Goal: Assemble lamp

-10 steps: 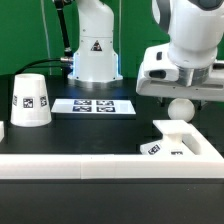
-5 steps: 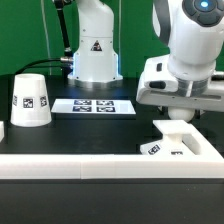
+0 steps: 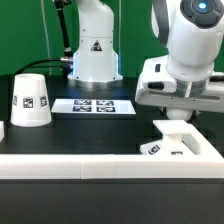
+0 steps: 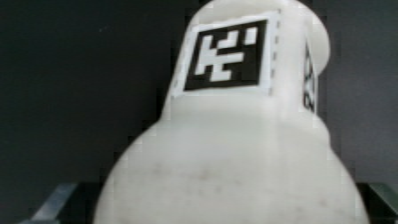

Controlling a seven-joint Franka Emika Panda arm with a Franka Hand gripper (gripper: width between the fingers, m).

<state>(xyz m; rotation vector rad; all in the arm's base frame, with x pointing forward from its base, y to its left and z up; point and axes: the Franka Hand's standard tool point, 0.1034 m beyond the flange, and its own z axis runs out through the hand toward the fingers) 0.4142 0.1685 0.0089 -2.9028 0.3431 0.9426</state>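
We see the white arm (image 3: 190, 40) low over the black bench (image 3: 100, 128), just above the square base (image 3: 185, 147) at the exterior view's right. The shade (image 3: 30, 100) stands upright well apart, beside the marker board (image 3: 92, 105). The fingers (image 4: 50, 203) are clamped on the tagged bulb (image 4: 222, 130).

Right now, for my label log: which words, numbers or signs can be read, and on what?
Words, brands, numbers: none readable anywhere.
shade: square black-and-white tag, pattern only.
marker board: several such tags, pattern only.
base: two tags on its side, too small to make out.
bulb: one tag, pattern only, slightly blurred.
background robot: black triangle sign, too small to read.
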